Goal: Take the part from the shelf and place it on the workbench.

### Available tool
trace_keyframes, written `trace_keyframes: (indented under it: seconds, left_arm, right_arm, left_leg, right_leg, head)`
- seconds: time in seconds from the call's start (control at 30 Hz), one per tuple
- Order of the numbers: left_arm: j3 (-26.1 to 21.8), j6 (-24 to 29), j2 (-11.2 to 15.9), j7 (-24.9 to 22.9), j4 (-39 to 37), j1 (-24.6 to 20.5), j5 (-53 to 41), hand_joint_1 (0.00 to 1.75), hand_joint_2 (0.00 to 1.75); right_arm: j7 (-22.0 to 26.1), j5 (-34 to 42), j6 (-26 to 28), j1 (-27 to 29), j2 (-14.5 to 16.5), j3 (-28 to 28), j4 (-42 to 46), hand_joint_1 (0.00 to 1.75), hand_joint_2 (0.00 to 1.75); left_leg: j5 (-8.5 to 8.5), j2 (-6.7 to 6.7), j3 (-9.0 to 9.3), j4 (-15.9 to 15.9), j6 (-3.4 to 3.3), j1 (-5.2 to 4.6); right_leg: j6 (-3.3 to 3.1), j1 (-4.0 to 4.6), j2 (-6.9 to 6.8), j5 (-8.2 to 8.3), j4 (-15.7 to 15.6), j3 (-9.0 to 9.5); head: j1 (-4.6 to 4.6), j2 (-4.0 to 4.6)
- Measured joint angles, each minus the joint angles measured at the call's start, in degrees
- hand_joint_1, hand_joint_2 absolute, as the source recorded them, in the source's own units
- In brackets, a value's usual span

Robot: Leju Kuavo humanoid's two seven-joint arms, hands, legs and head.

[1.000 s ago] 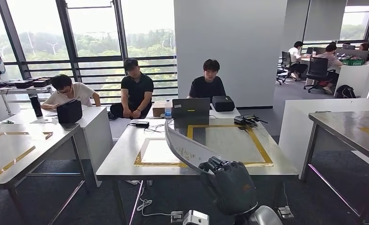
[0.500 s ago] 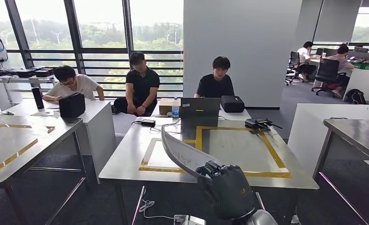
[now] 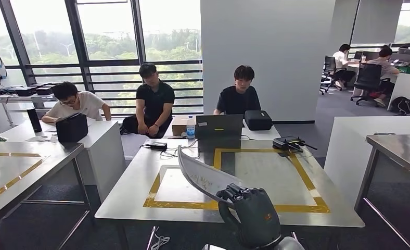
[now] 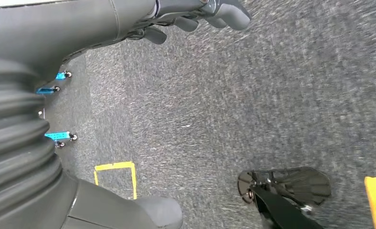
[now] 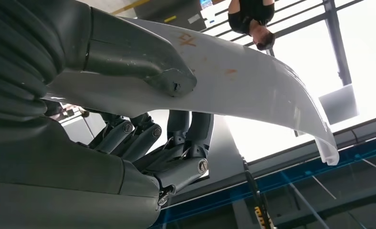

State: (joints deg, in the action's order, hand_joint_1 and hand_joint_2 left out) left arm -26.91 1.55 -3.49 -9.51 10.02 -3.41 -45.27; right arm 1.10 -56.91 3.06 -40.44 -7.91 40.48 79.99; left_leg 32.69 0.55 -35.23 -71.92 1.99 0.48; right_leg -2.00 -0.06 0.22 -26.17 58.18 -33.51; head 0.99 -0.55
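A long metal worktop (image 3: 140,179) marked with yellow tape rectangles stands ahead, a laptop (image 3: 218,126) at its far edge and three seated people behind it. The long, curved white plastic part (image 3: 203,176) is held in the air above the worktop's near edge, gripped at its lower end by the dark grey right hand (image 3: 250,211), fingers above and thumb (image 5: 176,157) beneath. The left hand (image 4: 195,16) hangs over grey carpet (image 4: 253,105), fingers apart, holding nothing.

The robot's right hand (image 3: 252,211) holds a curved white part (image 3: 205,177) over the near edge of a workbench (image 3: 135,182) marked with yellow tape, while three people (image 3: 238,96) sit at its far edge.
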Motion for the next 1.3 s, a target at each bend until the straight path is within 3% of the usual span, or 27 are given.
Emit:
trace_keyframes:
  seconds: [0.07, 0.1, 0.13, 0.17, 0.23, 0.27, 0.3, 0.37, 0.4, 0.47, 0.5, 0.57, 0.6, 0.63, 0.67, 0.77, 0.8, 0.83, 0.9, 0.97, 1.0, 1.07, 1.1, 1.13, 1.17, 1.27, 1.3]
  left_arm:
    - [0.0, 0.0, 0.1, -0.1, 0.0, 0.2, 0.0, 0.00, 1.75]
    - [0.0, 0.0, 0.2, -0.1, 0.0, 0.3, 0.0, 0.00, 1.75]
    - [0.0, -0.1, 0.3, -0.1, 0.0, 0.3, -0.1, 0.00, 1.75]
    - [0.0, -0.1, 0.3, -0.1, 0.0, 0.3, -0.1, 0.00, 1.75]
    - [0.0, -0.1, 0.4, -0.3, -0.1, 0.3, -0.3, 0.00, 1.75]
    - [0.0, -0.1, 0.4, -0.5, -0.1, 0.3, -0.3, 0.00, 1.75]
    - [0.0, -0.1, 0.3, -0.6, -0.1, 0.2, -0.3, 0.00, 1.75]
    - [0.0, -0.2, 0.2, -0.8, 0.0, -0.1, -0.4, 0.00, 1.75]
    - [0.0, -0.2, 0.2, -0.7, 0.0, -0.2, -0.4, 0.00, 1.75]
    - [-0.1, -0.1, 0.1, -0.7, 0.1, -0.5, -0.4, 0.00, 1.75]
    - [-0.1, -0.1, 0.1, -0.7, 0.1, -0.6, -0.4, 0.00, 1.75]
    - [-0.1, 0.0, 0.1, -0.7, 0.1, -0.6, -0.5, 0.00, 1.75]
    - [-0.1, 0.0, 0.1, -0.7, 0.1, -0.6, -0.6, 0.00, 1.75]
    - [-0.2, 0.0, 0.1, -0.8, 0.1, -0.6, -0.7, 0.00, 1.75]
    - [-0.2, 0.0, 0.1, -0.9, 0.1, -0.6, -0.8, 0.00, 1.75]
    - [-0.1, 0.0, 0.0, -1.3, -0.1, -0.6, -0.9, 0.00, 1.75]
    - [-0.1, 0.0, -0.1, -1.4, -0.1, -0.7, -0.9, 0.00, 1.75]
    - [-0.1, 0.0, -0.1, -1.5, -0.1, -0.8, -1.0, 0.00, 1.75]
    - [-0.1, -0.1, 0.0, -1.6, 0.1, -1.0, -1.0, 0.00, 1.75]
    - [-0.1, -0.1, -0.1, -1.6, 0.1, -1.3, -1.0, 0.00, 1.75]
    - [-0.1, -0.2, -0.1, -1.6, 0.1, -1.5, -1.0, 0.00, 1.75]
    - [-0.1, -0.2, -0.2, -1.8, 0.1, -1.5, -1.1, 0.00, 1.75]
    - [-0.1, -0.2, -0.2, -1.8, 0.1, -1.5, -1.2, 0.00, 1.75]
    - [-0.2, -0.2, -0.1, -1.9, 0.1, -1.5, -1.3, 0.00, 1.75]
    - [-0.2, -0.2, -0.1, -1.9, 0.1, -1.5, -1.6, 0.00, 1.75]
    - [-0.2, -0.4, -0.1, -2.2, 0.0, -1.5, -2.1, 0.00, 1.75]
    - [-0.2, -0.5, -0.1, -2.3, -0.1, -1.5, -2.3, 0.00, 1.75]
  right_arm:
    - [-0.1, 0.0, -0.1, 0.3, 0.0, 0.0, 0.0, 1.75, 1.75]
    - [-0.1, 0.0, -0.1, 0.3, 0.0, 0.0, 0.0, 1.75, 1.75]
    - [-0.1, 0.0, -0.2, 0.3, 0.0, 0.0, 0.0, 1.75, 1.75]
    - [-0.1, 0.0, -0.2, 0.3, 0.0, 0.0, 0.0, 1.75, 1.75]
    - [-0.1, 0.0, -0.4, 0.3, 0.1, 0.0, -0.2, 1.75, 1.75]
    - [-0.1, 0.0, -0.4, 0.3, 0.1, 0.0, -0.4, 1.75, 1.75]
    - [-0.1, 0.0, -0.4, 0.2, 0.1, 0.0, -0.6, 1.75, 1.75]
    - [0.0, 0.0, -0.4, -0.1, 0.3, 0.0, -0.9, 1.75, 1.75]
    - [0.0, 0.0, -0.3, -0.4, 0.3, 0.0, -1.1, 1.75, 1.75]
    - [0.1, 0.0, -0.3, -0.7, 0.5, 0.0, -1.6, 1.75, 1.75]
    - [0.1, 0.0, -0.3, -0.8, 0.6, 0.0, -1.9, 1.75, 1.75]
    - [-0.1, -0.1, -0.5, -0.8, 0.7, 0.0, -2.5, 1.75, 1.75]
    - [-0.2, -0.2, -0.5, -0.8, 0.8, 0.0, -2.8, 1.75, 1.75]
    - [-0.3, -0.3, -0.6, -0.8, 0.8, 0.0, -3.1, 1.75, 1.75]
    - [-0.4, -0.4, -0.7, -0.8, 0.8, 0.0, -3.5, 1.75, 1.75]
    - [-0.4, -0.7, -0.8, -0.7, 0.8, -0.1, -4.7, 1.75, 1.75]
    - [-0.4, -0.7, -0.9, -0.8, 0.8, -0.3, -5.0, 1.75, 1.75]
    - [-0.4, -0.7, -1.0, -0.9, 0.9, -0.5, -5.2, 1.75, 1.75]
    - [-0.4, -0.7, -1.2, -1.8, 1.4, -1.0, -5.7, 1.75, 1.75]
    - [-0.4, -0.7, -1.4, -3.0, 2.1, -1.4, -7.0, 1.75, 1.75]
    - [-0.3, -0.7, -1.7, -3.4, 2.4, -1.5, -7.9, 1.75, 1.75]
    - [-0.3, -0.6, -2.2, -4.2, 3.2, -1.8, -10.6, 1.75, 1.75]
    - [-0.3, -0.5, -2.5, -4.8, 3.6, -2.0, -12.4, 1.75, 1.75]
    - [-0.2, -0.3, -2.7, -5.6, 4.2, -2.3, -14.4, 1.75, 1.75]
    - [-0.1, -0.2, -2.8, -6.7, 4.7, -2.6, -16.6, 1.75, 1.75]
    - [0.2, -0.1, -3.0, -10.5, 6.3, -3.2, -24.1, 1.75, 1.75]
    - [0.3, -0.1, -3.0, -11.8, 6.8, -3.4, -26.8, 1.75, 1.75]
  left_leg:
    - [4.23, -0.05, -4.61, -3.3, 0.00, 0.00]
    - [5.47, -0.06, -5.81, -2.5, -0.20, -0.01]
    - [5.07, -0.09, -6.38, -0.3, -0.35, -0.01]
    - [2.22, -0.18, -6.51, 3.0, -0.49, -0.02]
    - [-6.96, -0.55, -6.33, 9.7, -0.69, -0.17]
    - [-10.44, -0.67, -6.14, 11.6, -0.89, -0.27]
    - [-12.00, -0.72, -5.91, 12.5, -1.17, -0.28]
    - [-11.42, -0.51, -4.89, 12.5, -1.98, -0.14]
    - [-10.96, -0.41, -4.26, 12.6, -2.43, -0.05]
    - [-9.67, -0.22, -2.80, 12.8, -3.11, 0.00]
    - [-8.86, -0.16, -1.98, 12.8, -3.30, -0.03]
    - [-7.18, 0.07, -0.07, 12.8, -3.41, -0.10]
    - [-6.29, 0.21, 1.04, 12.8, -3.39, -0.15]
    - [-5.34, 0.35, 2.29, 12.8, -3.33, -0.23]
    - [-4.38, 0.45, 3.51, 12.8, -3.26, -0.34]
    - [-1.54, 0.77, 6.27, 12.6, -2.86, -0.67]
    - [-0.85, 0.86, 6.94, 12.3, -2.58, -0.72]
    - [-0.47, 0.92, 7.35, 11.9, -2.24, -0.77]
    - [-1.02, 0.70, 6.74, 9.2, -1.59, -0.72]
    - [-1.65, 0.37, 2.96, 3.3, -0.94, -0.59]
    - [-0.87, 0.23, 0.50, -0.1, -0.66, -0.48]
    - [3.03, 0.11, -3.93, -4.4, -0.29, -0.25]
    - [4.61, 0.08, -5.33, -4.4, -0.21, -0.19]
    - [4.87, 0.04, -6.05, -2.9, -0.13, -0.14]
    - [3.32, -0.04, -6.21, -0.2, -0.03, -0.08]
    - [-7.89, -0.78, -5.79, 9.6, -0.03, 0.13]
    - [-10.12, -0.98, -5.64, 11.0, -0.37, 0.14]
  right_leg:
    - [-0.04, -0.01, 0.09, -1.75, 0.0, 1.95]
    - [-0.03, -0.05, 0.15, -2.69, 0.0, 3.12]
    - [0.04, -0.09, 0.18, -3.68, 0.0, 4.36]
    - [0.20, -0.13, 0.16, -4.71, 0.0, 5.56]
    - [0.77, 0.01, 0.19, -6.81, 0.1, 7.44]
    - [1.13, 0.11, 0.22, -7.72, -0.1, 8.10]
    - [1.50, 0.25, 0.28, -8.14, -0.1, 8.68]
    - [2.16, 0.26, 0.28, -7.45, 1.2, 8.67]
    - [2.47, 0.23, 0.24, -6.41, 3.7, 7.58]
    - [2.92, 0.11, 0.15, -6.03, 10.7, 3.01]
    - [3.07, 0.10, 0.13, -7.37, 14.1, 0.28]
    - [3.23, 0.11, 0.13, -12.26, 17.2, -4.07]
    - [3.24, 0.11, 0.13, -14.01, 16.7, -5.36]
    - [3.13, 0.13, 0.13, -14.08, 14.8, -6.07]
    - [2.81, 0.20, 0.13, -11.86, 11.9, -6.32]
    - [1.60, 0.79, 0.17, 0.61, 2.8, -6.24]
    - [1.35, 0.91, 0.27, 2.67, 1.7, -6.00]
    - [1.12, 1.01, 0.38, 2.84, 1.5, -5.54]
    - [0.40, 0.81, 0.46, 2.46, 1.3, -4.25]
    - [-0.34, 0.65, 0.43, 1.53, 1.1, -2.90]
    - [-0.57, 0.62, 0.41, 0.87, 1.1, -2.19]
    - [-0.64, 0.50, 0.45, -0.68, 1.0, -0.51]
    - [-0.57, 0.39, 0.52, -1.52, 1.0, 0.49]
    - [-0.45, 0.22, 0.58, -2.41, 1.0, 1.57]
    - [-0.25, 0.03, 0.63, -3.33, 1.0, 2.69]
    - [0.75, -0.16, 0.74, -6.12, 1.3, 5.11]
    - [1.22, -0.08, 0.76, -6.77, 1.3, 5.76]
  head:
    - [-0.03, 0.00]
    - [-0.05, 0.00]
    - [-0.07, 0.00]
    - [-0.08, 0.00]
    - [-0.09, 0.01]
    - [-0.09, 0.02]
    - [-0.08, 0.02]
    - [-0.02, 0.02]
    - [0.04, 0.02]
    - [0.13, 0.01]
    - [0.15, 0.01]
    - [0.19, 0.01]
    - [0.21, 0.01]
    - [0.23, 0.01]
    - [0.25, 0.02]
    - [0.24, 0.02]
    - [0.21, 0.02]
    - [0.19, 0.02]
    - [0.18, 0.02]
    - [0.10, 0.01]
    - [0.07, 0.02]
    - [0.03, 0.02]
    - [0.02, 0.02]
    - [0.01, 0.02]
    - [0.01, 0.02]
    - [-0.05, 0.02]
    - [-0.07, 0.02]
